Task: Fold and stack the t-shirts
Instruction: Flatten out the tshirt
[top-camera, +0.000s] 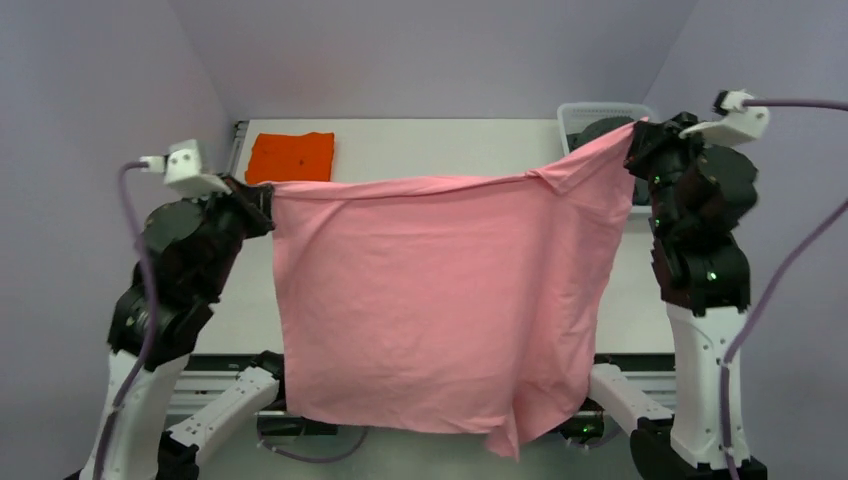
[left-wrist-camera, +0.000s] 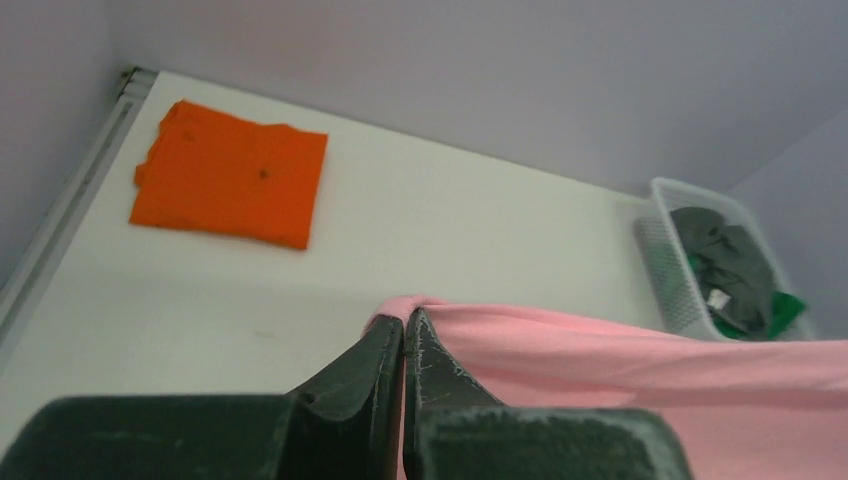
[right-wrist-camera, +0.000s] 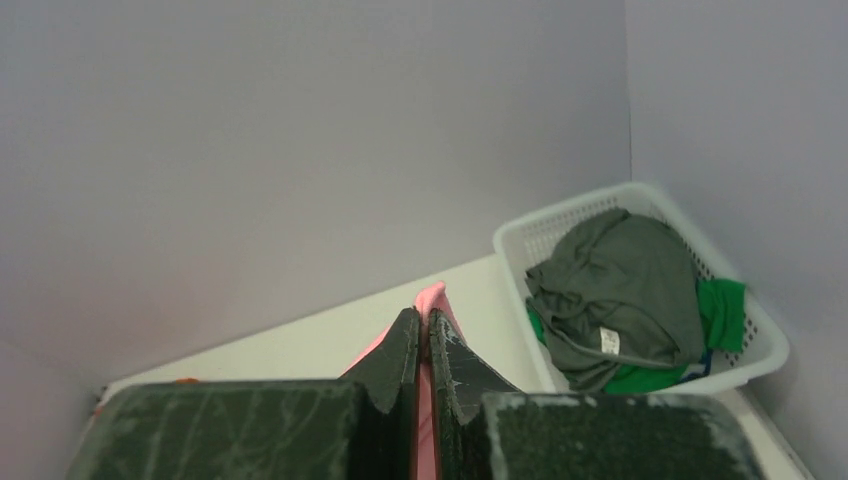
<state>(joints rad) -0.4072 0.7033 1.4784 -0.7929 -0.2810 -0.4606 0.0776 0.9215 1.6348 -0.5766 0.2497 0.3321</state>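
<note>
A light pink t-shirt (top-camera: 440, 300) hangs spread wide above the table, held up by its two top corners. My left gripper (top-camera: 268, 196) is shut on its left corner; in the left wrist view the pink cloth (left-wrist-camera: 640, 365) pokes out between the closed left gripper (left-wrist-camera: 405, 322). My right gripper (top-camera: 636, 140) is shut on the right corner, higher up; pink cloth (right-wrist-camera: 432, 296) shows above the closed right gripper (right-wrist-camera: 422, 322). A folded bright orange t-shirt (top-camera: 291, 156) (left-wrist-camera: 230, 173) lies flat at the table's far left. Dark grey (right-wrist-camera: 615, 290) and green (right-wrist-camera: 722, 308) t-shirts lie crumpled in the basket.
A white mesh basket (right-wrist-camera: 520, 238) (left-wrist-camera: 672, 270) stands at the table's far right corner, partly behind the right arm (top-camera: 700, 220). A metal rail (left-wrist-camera: 60, 215) runs along the table's left edge. Grey walls close in at the back and sides.
</note>
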